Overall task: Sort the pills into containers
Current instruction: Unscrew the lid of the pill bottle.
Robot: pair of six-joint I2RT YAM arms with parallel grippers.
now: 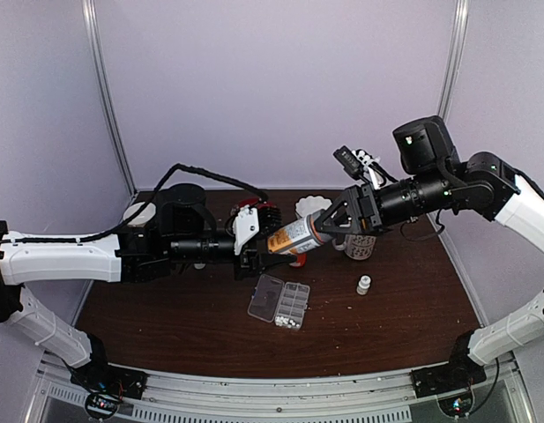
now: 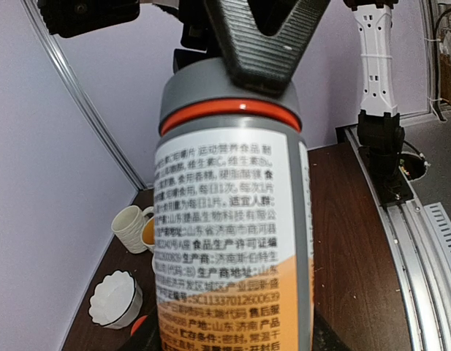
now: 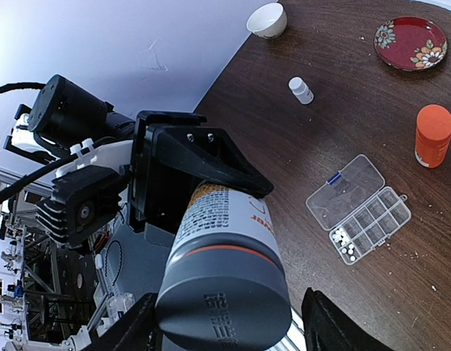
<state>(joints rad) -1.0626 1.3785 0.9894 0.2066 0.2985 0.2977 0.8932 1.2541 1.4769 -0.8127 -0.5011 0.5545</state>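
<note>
The left gripper (image 1: 257, 249) pinches the labelled bottle (image 1: 294, 236) level near its base, apparently so the right gripper (image 1: 324, 226), jaws spread around its grey cap (image 3: 224, 307), can twist it off, while pills (image 3: 343, 243) lie in the organizer (image 1: 294, 300) at six o'clock.

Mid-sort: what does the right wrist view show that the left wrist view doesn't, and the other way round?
Right wrist only: the open pill organizer lying on the table, white pills in a few of its end cells, a small white bottle, a red plate and an orange canister. Left wrist only: a white mug and a scalloped white bowl beside the wall. Both: the grey-capped labelled bottle, close up.
</note>
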